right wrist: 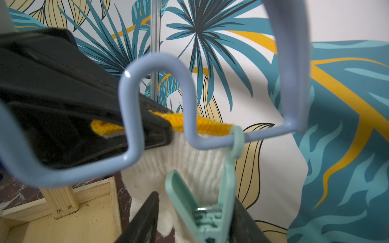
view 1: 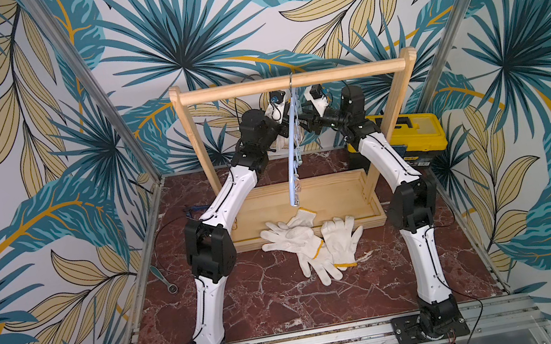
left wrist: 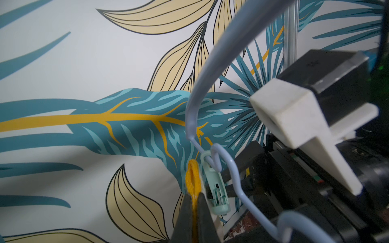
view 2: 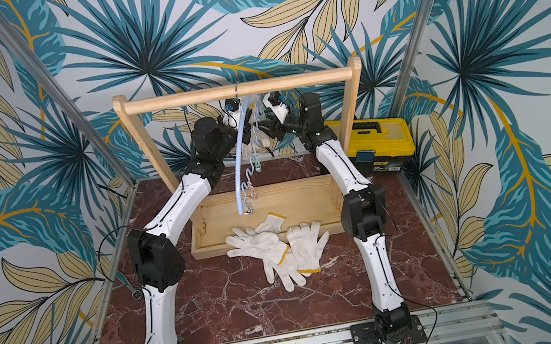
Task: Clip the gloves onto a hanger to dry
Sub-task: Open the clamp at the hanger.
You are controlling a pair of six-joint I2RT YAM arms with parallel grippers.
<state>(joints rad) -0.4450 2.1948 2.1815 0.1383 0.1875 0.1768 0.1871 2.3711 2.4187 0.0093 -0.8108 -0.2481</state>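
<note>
Several white gloves with yellow-trimmed cuffs lie piled on the marble top in front of the rack. The pale-blue hanger hangs by its hook from the wooden rail, end-on to both top views, and both arms reach up to it. My left gripper is shut on the yellow cuff of another glove, holding it up beside a mint-green clip. My right gripper straddles that clip. One finger lies against it and the other stands slightly off.
The wooden rack stands on a shallow wooden tray at the back of the table. A yellow and black toolbox sits behind the right arm. A ratchet wrench lies just inside the table's left edge.
</note>
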